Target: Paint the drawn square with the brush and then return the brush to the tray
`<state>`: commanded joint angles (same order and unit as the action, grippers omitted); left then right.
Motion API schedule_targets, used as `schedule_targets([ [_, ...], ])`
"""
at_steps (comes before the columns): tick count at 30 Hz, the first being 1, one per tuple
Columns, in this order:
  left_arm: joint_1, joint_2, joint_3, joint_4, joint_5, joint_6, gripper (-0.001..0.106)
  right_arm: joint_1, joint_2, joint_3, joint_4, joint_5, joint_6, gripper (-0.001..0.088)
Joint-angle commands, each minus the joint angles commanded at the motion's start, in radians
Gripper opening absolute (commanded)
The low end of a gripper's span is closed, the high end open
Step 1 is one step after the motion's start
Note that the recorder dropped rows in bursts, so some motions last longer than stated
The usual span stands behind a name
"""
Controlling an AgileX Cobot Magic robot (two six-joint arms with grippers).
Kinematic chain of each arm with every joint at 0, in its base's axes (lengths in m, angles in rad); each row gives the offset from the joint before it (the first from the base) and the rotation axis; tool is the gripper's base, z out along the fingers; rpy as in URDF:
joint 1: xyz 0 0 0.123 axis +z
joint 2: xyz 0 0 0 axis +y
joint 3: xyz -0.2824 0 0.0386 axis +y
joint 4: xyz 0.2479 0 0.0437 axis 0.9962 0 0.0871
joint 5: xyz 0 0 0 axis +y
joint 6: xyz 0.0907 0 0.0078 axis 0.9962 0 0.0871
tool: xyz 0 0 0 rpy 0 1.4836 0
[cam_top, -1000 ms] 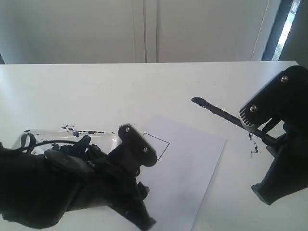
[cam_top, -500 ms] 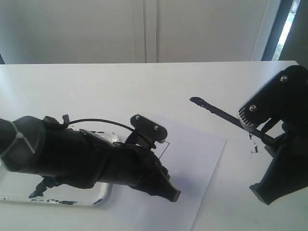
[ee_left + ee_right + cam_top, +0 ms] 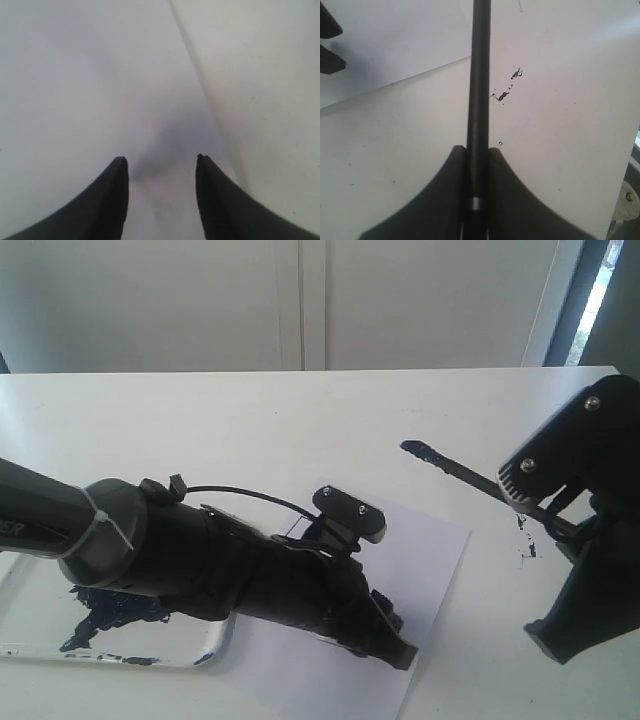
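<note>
The brush (image 3: 455,472) is a thin black stick, and my right gripper (image 3: 542,512) is shut on its shaft. Its dark tip points left above the table, beyond the paper's far edge. In the right wrist view the brush (image 3: 479,75) runs straight out between the closed fingers of the right gripper (image 3: 478,148). My left gripper (image 3: 392,592) is open and empty, low over the white paper (image 3: 435,560). Beneath the left gripper (image 3: 160,159) only blank paper (image 3: 75,75) shows. The left arm hides the drawn square. The clear tray (image 3: 215,645), smeared with dark paint, lies at the near left.
Small paint specks (image 3: 527,552) dot the table under the right arm, and the specks (image 3: 502,95) also show in the right wrist view. The paper's edge (image 3: 200,85) runs beside the left fingertips. A pale wall stands behind the table's far edge.
My left arm has swung right from over the tray onto the paper, uncovering the tray and covering the drawn square. The right gripper and brush have barely moved.
</note>
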<state>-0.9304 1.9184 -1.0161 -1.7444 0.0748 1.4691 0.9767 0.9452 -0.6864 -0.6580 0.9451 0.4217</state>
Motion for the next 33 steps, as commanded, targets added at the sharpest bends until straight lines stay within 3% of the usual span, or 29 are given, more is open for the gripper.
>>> schedule_targets([
  [6,0.000,0.000,0.019,0.020,0.076,-0.007,0.048,0.000,0.000,0.000,-0.005,0.000,0.000,0.0000],
  [21,0.000,0.009,0.028,0.057,0.101,-0.043,0.048,0.000,0.000,0.000,-0.005,0.000,0.000,0.0000],
  [33,0.000,0.029,0.028,0.191,0.165,-0.166,0.048,0.000,0.000,0.000,-0.004,-0.002,0.000,0.0000],
])
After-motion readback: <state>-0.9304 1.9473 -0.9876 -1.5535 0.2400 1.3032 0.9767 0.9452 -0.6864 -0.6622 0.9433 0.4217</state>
